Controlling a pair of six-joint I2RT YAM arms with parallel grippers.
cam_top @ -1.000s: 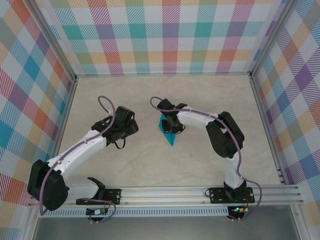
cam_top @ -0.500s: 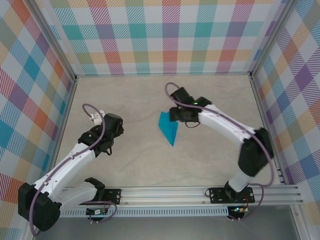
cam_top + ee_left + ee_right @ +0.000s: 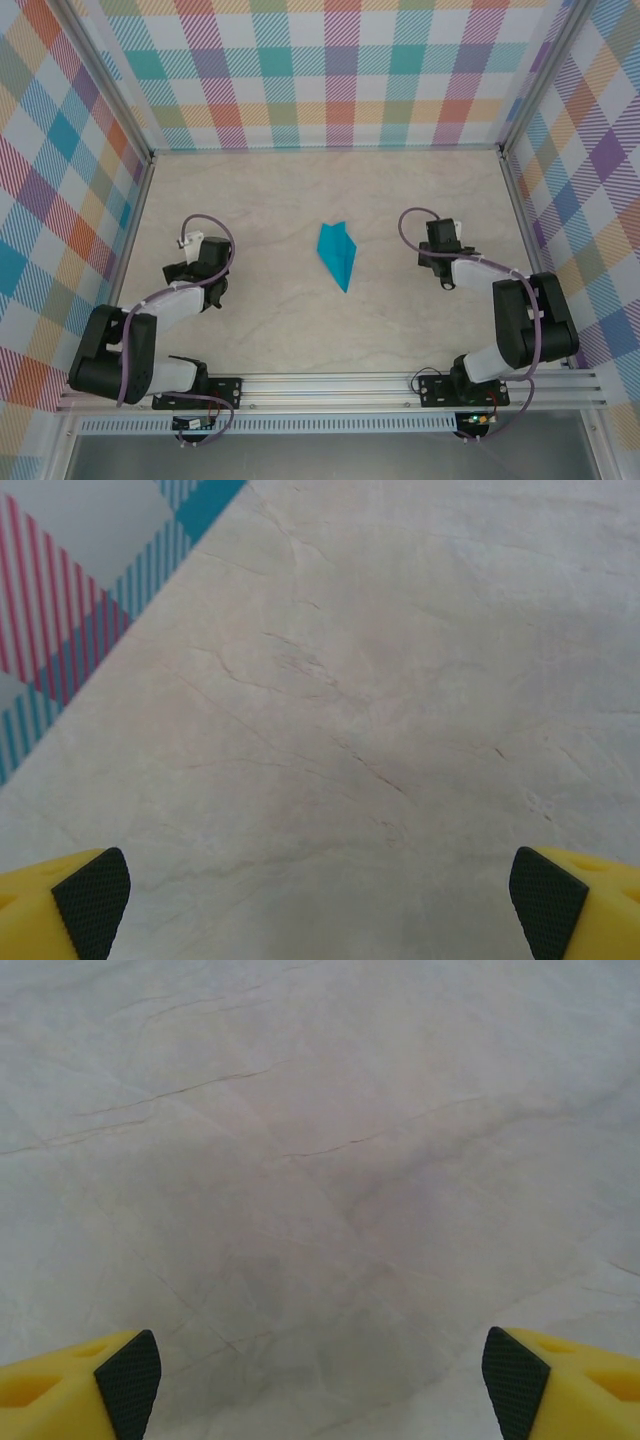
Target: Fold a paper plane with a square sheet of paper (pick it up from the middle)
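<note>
One pale, marble-patterned table fills the enclosure, shut in by three plaid walls in pastel checks: one at the back and one at each side. A single aluminium rail runs along the near edge and carries both arm bases. There are two arms. The left arm is folded back on the left side of the table, and the right arm is folded back on the right side. Each arm ends in one pincer, so there are two in all. In its wrist view, the left gripper is spread wide. Its two yellow fingers, tipped with black pads, sit at opposite lower corners, with bare tabletop between them. The right gripper is spread much the same, its pads far apart over bare table and pinching nothing. The smallest thing is the one paper plane, a narrow teal dart with a centre crease. It lies flat near the middle of the table, with its pointed nose toward the near edge and slightly to the right, and its wider tail toward the back wall. It sits between the two pincers, well apart from both and touched by neither. The left one is off to its left and the right one off to its right.
</note>
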